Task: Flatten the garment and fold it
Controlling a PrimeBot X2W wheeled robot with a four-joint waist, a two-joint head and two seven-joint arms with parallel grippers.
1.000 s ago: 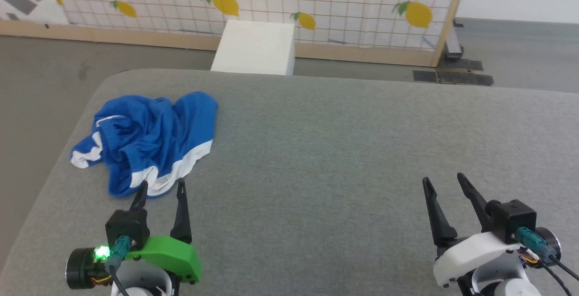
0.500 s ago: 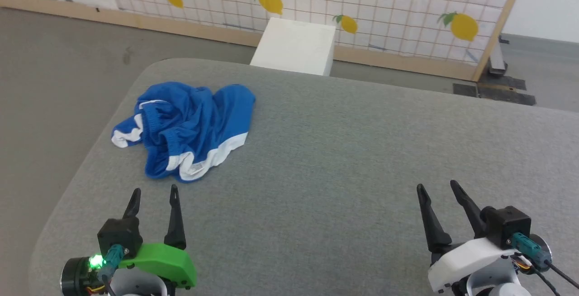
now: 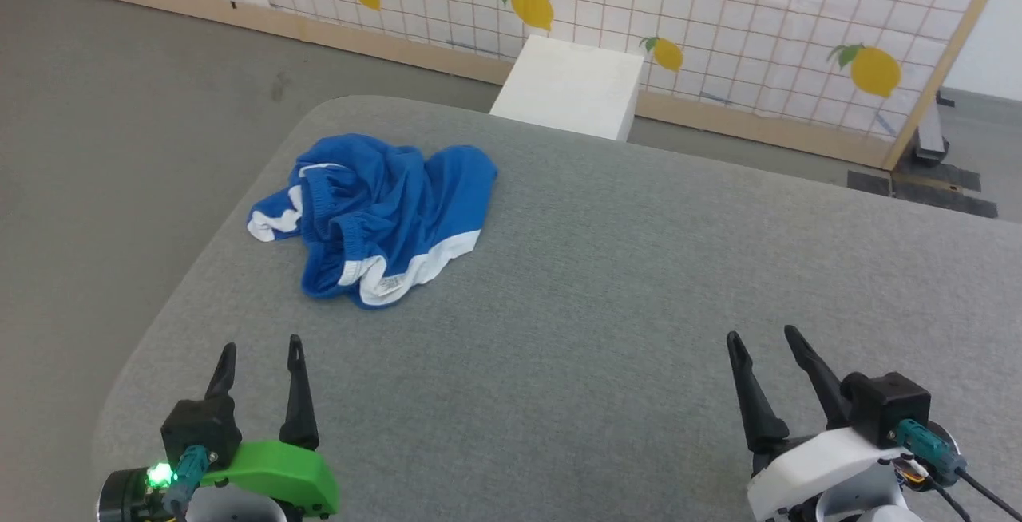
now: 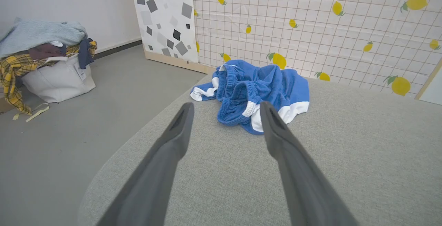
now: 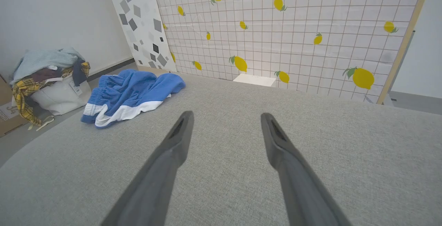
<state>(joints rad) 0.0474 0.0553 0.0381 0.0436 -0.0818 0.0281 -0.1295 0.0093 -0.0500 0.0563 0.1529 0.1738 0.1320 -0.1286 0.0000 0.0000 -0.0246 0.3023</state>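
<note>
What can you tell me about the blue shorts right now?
The blue shorts lie crumpled in a heap near the far left corner of the grey padded table. They look like soft knit fabric, with white hem bands, a gathered elastic waistband and a small white tag at the near edge. Only the table touches them.

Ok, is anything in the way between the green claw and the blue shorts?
Nothing visible is. Just grey surface lies between the open left claw and the blue shorts, which sit crumpled ahead of it, untouched.
</note>
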